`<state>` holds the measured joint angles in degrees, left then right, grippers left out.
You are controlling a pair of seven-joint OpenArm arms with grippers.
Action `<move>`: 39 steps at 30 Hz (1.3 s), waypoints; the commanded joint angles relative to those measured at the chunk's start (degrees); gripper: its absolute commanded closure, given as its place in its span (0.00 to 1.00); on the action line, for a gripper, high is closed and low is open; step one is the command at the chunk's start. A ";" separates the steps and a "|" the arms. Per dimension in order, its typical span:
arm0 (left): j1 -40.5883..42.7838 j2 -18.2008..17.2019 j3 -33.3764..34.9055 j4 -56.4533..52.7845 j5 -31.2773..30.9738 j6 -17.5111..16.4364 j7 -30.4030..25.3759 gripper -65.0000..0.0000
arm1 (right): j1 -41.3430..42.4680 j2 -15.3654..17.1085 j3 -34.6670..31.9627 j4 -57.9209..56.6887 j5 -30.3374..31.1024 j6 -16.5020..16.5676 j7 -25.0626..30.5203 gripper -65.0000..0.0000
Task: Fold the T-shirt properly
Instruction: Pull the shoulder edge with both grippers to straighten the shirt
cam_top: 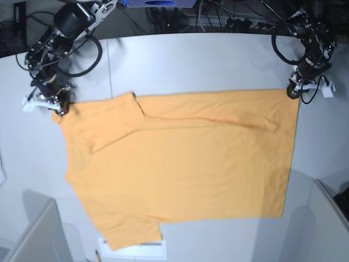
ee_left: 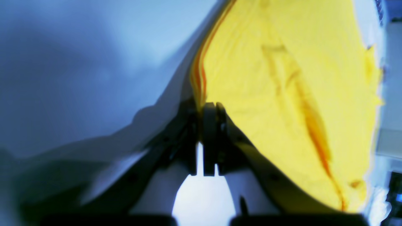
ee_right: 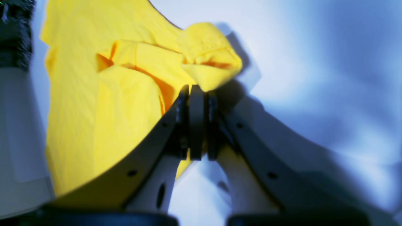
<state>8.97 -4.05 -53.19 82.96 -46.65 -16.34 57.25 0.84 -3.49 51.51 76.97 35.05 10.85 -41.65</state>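
1. The T-shirt (cam_top: 185, 164) is laid out flat across the middle of the worktop (cam_top: 207, 60), reaching toward its near edge.
2. The left gripper (ee_left: 209, 108) is clamped tight on the shirt's far corner, a thin stack of cloth edges between its jaws.
3. The right gripper (ee_right: 196, 91) is pinching a bunched fold at the other far corner.

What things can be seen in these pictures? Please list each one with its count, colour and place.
T-shirt: one, orange-yellow, spread flat across the middle of the table.
Table: one, pale grey, under the T-shirt.
Cables: several, black, along the far edge of the table.
Left gripper: one, black, shut on the T-shirt at its far corner, on the base view's right.
Right gripper: one, black, shut on the T-shirt at the far sleeve, on the base view's left.
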 commanded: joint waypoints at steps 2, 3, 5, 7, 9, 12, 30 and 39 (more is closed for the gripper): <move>1.97 -1.09 -0.31 3.77 -0.60 -0.41 -0.86 1.00 | -1.85 0.37 0.32 3.43 -1.16 -0.79 -1.91 1.00; 2.76 -1.09 -0.31 4.56 -0.60 -0.41 -0.86 1.00 | -2.47 0.37 0.41 4.39 -1.07 -0.79 -2.70 1.00; 4.61 -1.09 -0.31 6.40 -0.60 -0.41 -0.86 1.00 | -4.31 0.37 0.49 6.33 -1.07 -0.79 -4.64 1.00; 6.63 -1.18 -0.31 8.25 -0.77 -0.41 -0.86 1.00 | -6.42 -0.16 2.25 8.17 -0.98 -0.79 -6.75 1.00; 9.01 -1.44 -0.31 10.27 -0.86 -0.41 -0.86 1.00 | -7.92 -1.83 5.24 9.14 -0.72 -0.79 -7.89 1.00; 12.26 -1.26 -0.39 12.65 -0.95 -0.41 -0.86 1.00 | -10.29 -2.36 8.23 9.84 1.92 -0.79 -9.74 1.00; 19.12 -1.18 -0.48 13.79 -1.04 -0.50 -0.86 1.00 | -19.00 -3.68 8.23 18.11 7.72 -0.79 -12.02 1.00; 19.91 -1.18 -0.83 16.95 -1.04 -0.23 -0.86 1.00 | -19.52 -3.77 8.23 19.60 7.72 -0.79 -12.46 1.00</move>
<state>28.42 -4.32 -53.28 98.74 -47.29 -16.67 57.84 -18.48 -7.79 59.46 95.37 42.19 10.07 -55.53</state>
